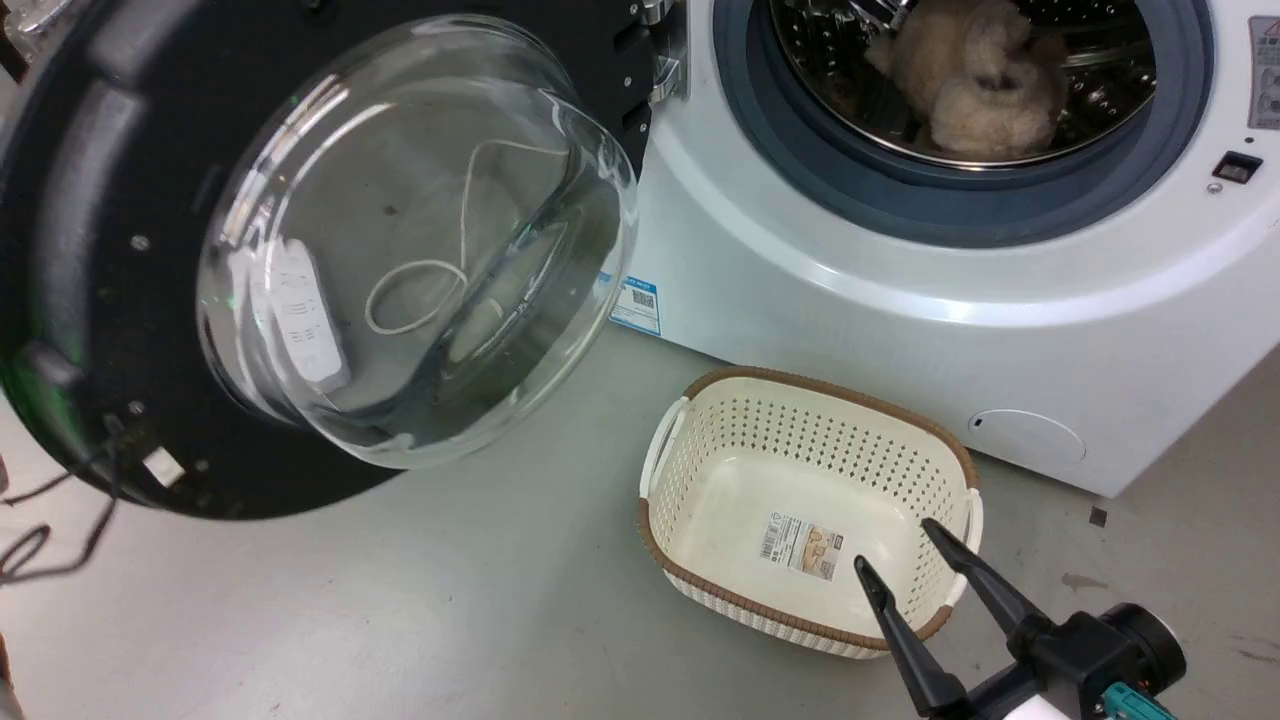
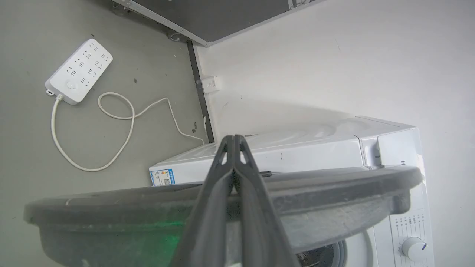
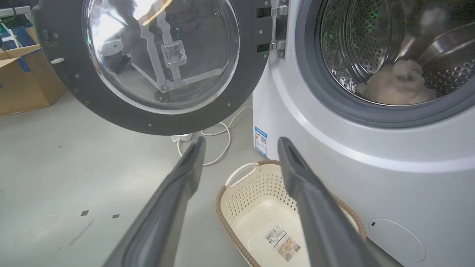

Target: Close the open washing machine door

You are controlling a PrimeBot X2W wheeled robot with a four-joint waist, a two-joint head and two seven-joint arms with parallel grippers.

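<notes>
Black-rimmed and glass-bellied, the washing machine door [image 1: 400, 250] is standing wide open, swung out to nine o'clock of the washing machine [image 1: 900, 300] and hanging from the hinge [image 3: 274, 46] at its own three o'clock edge. In the head view its clear bowl is facing me and the drum [image 3: 356, 48] is gaping at one o'clock.

The left gripper [image 2: 233, 141] is lying across the door's dark edge, which is running from nine to three o'clock under it. Its fingers are pressing tip to tip with nothing between them. I judge it the nearer arm, on the door's outer side, so the closing push would be going toward the drum mouth.

The right gripper [image 1: 895, 545] is hovering with its fingers spread and empty over the cream basket [image 1: 800, 430], the door well apart at ten o'clock from it.

I am counting one door, one machine, one basket, one fluffy cream bundle [image 1: 975, 75] in the drum, one white power strip [image 2: 78, 70] and one cardboard box [image 3: 26, 81].
</notes>
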